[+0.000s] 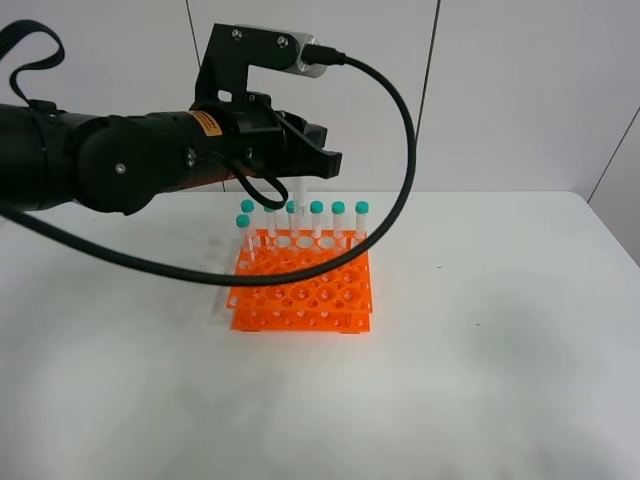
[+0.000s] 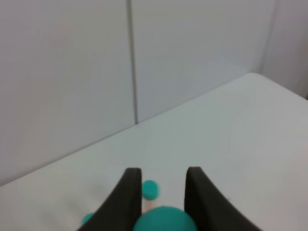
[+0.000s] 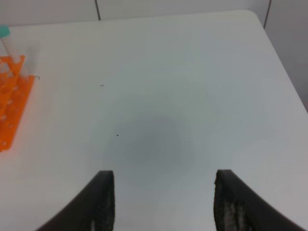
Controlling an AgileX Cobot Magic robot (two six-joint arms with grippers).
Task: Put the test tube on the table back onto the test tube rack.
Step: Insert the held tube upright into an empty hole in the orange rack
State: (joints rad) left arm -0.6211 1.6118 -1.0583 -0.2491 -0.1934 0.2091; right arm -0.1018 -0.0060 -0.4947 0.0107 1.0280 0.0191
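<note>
Seven teal-capped tubes (image 1: pixel 316 207) stand upright in the orange test tube rack (image 1: pixel 305 290), most of them in a line along its back row and one a row nearer at the left end. The rack sits on the white table (image 1: pixel 480 350), around the middle and toward the far edge. An eighth tube, the test tube (image 1: pixel 301 192), is off the table: it hangs upright, tip down, over the rack's back row, between two of the standing caps. Whether its tip has entered a hole cannot be told, since the row in front hides it. The left gripper (image 2: pixel 162 178), reaching in from the left above the rack, is clenched on this tube at its cap end; in the left wrist view the blurred teal cap (image 2: pixel 163 220) fills the gap between the two dark fingers (image 2: pixel 127 197). The right gripper (image 3: pixel 163 192) hovers over bare table well to the right of the rack, its fingers (image 3: pixel 98 202) spread wide with nothing between them.
</note>
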